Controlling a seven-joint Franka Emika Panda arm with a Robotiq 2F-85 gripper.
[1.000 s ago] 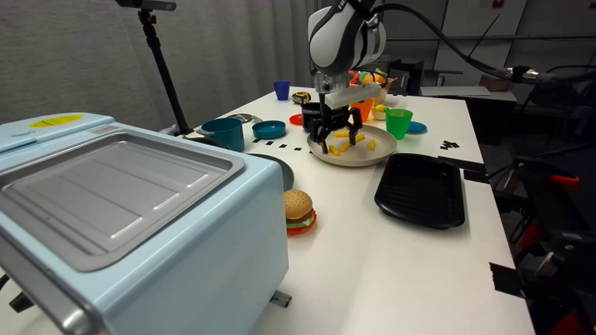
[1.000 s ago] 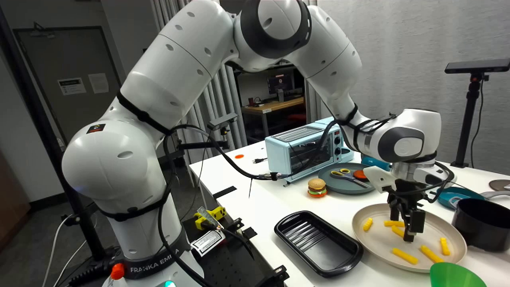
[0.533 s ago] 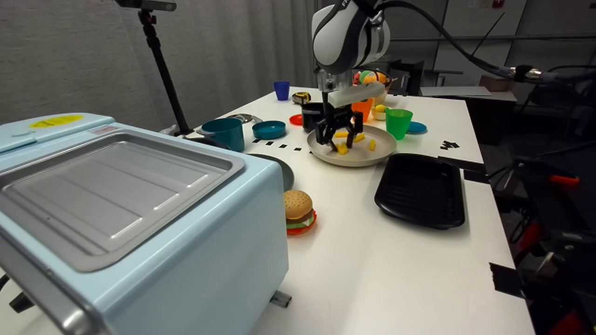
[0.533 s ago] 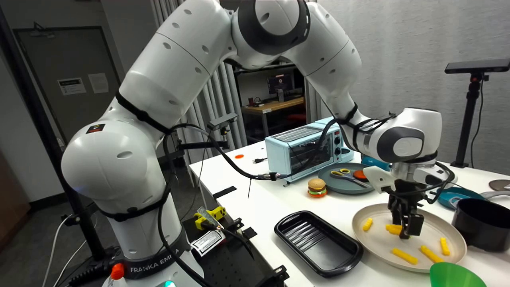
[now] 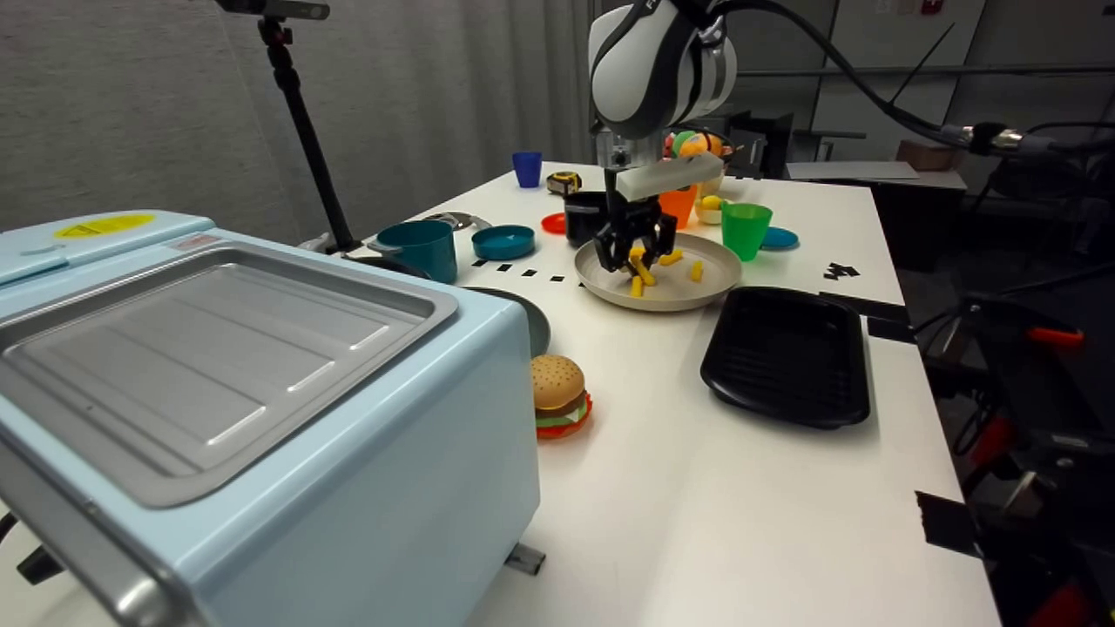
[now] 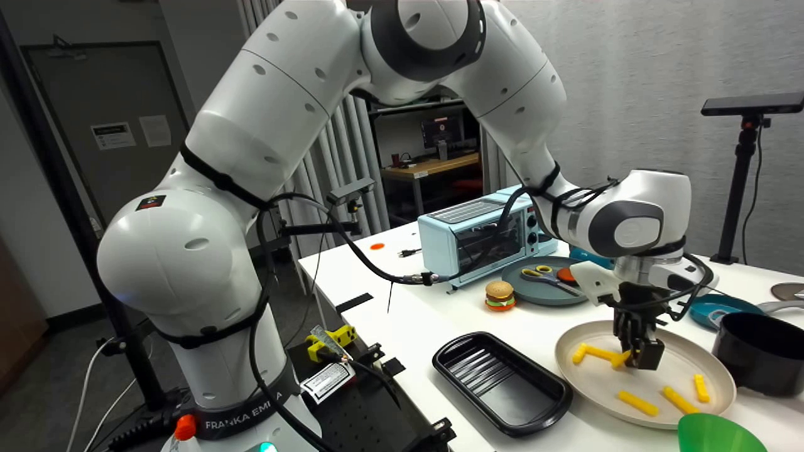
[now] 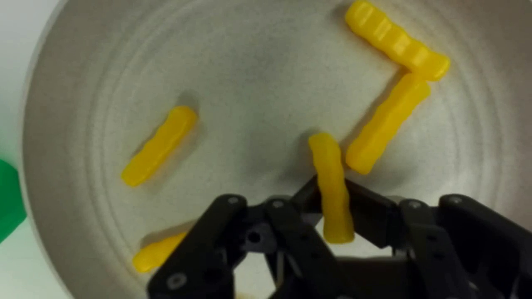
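Crinkle-cut toy fry [image 7: 333,187], yellow, sits pinched between the 2 fingertips of my gripper [image 7: 333,198], whose jaws are drawn in to its thickness. It is low inside the rim of the beige plate [image 7: 249,83] and seems tilted; whether its far tip touches the plate I cannot tell.

As I judge it, the grasp is made on this 1 piece, which is not yet beyond the plate's rim. The other 5 fries [image 6: 639,403] lie loose on the plate, none in my grip: 2 meet at their ends just beside the held piece, and 3 are on the side of the plate toward the green cup [image 6: 716,436].

For edges, I have the plate's raised rim around my fingertips. Outside it, the black loaf pan [image 6: 502,383] lies near the plate, between it and an edge of the white table [image 5: 697,488]. The black saucepan [image 6: 750,367] stands close to the plate, roughly opposite the loaf pan. My widest room looks to run from the plate toward the toy hamburger [image 6: 500,295] and the toaster oven [image 6: 474,229], well apart from it.
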